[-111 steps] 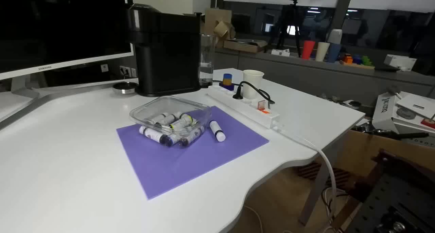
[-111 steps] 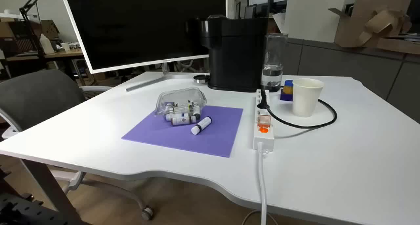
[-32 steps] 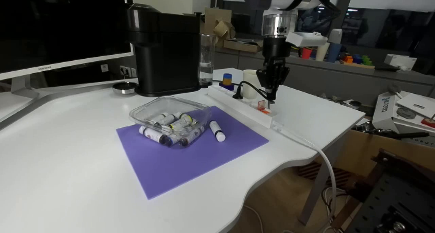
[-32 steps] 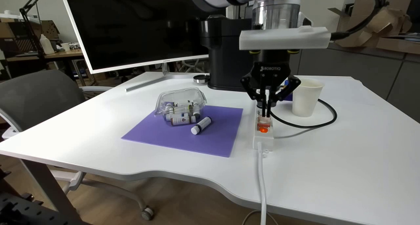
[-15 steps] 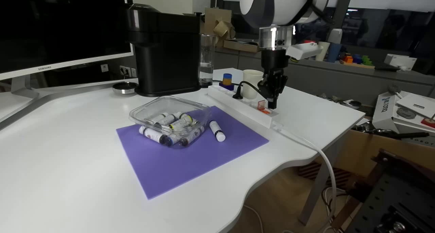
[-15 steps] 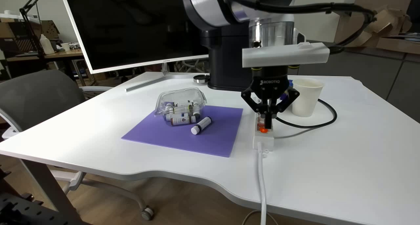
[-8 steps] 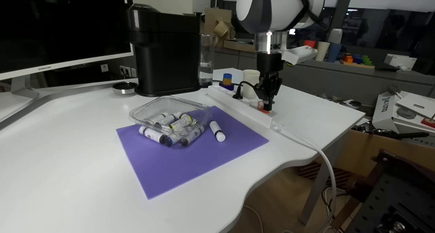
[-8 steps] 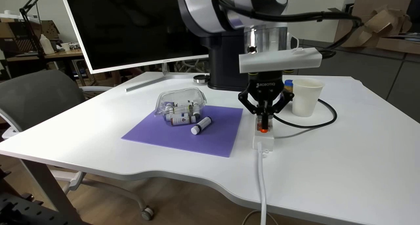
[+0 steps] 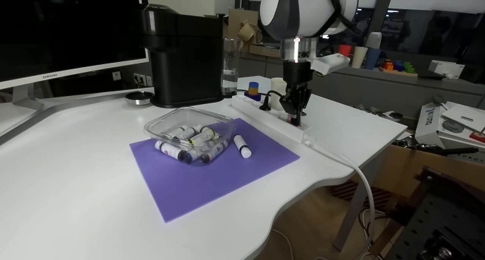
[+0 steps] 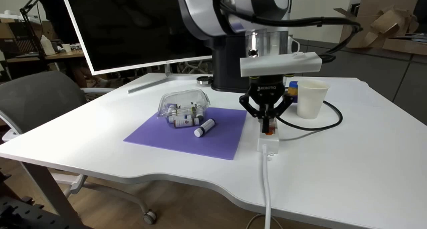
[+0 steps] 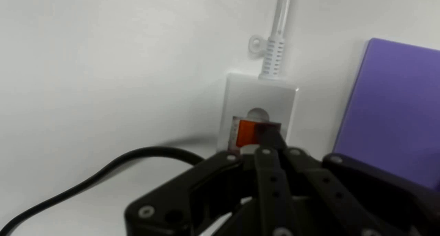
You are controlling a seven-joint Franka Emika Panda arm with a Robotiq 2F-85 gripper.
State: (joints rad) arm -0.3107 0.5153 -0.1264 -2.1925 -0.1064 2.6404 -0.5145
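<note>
- Leftward on the white tabletop (image 10: pixel 100 132), a thin clear tub (image 10: pixel 181 96) of capped tubes (image 10: pixel 186 123) sits on a matte purple sheet (image 10: pixel 220 145).
- Beside it, a smooth cylindrical loose tube (image 10: pixel 204 128) looks prone to roll.
- Right of the sheet, the fingers (image 10: pixel 265 126) stand together at the power strip (image 10: pixel 268 146), over its orange switch (image 11: pixel 246 133) and clear flap (image 11: pixel 234 134); contact is hard to tell.
- Glossy, stiff and probably light, the strip should grip best by its long flat sides; the flap seems fragile.
- Rightmost, a tapered, paper-looking cup (image 10: pixel 311 100).
</note>
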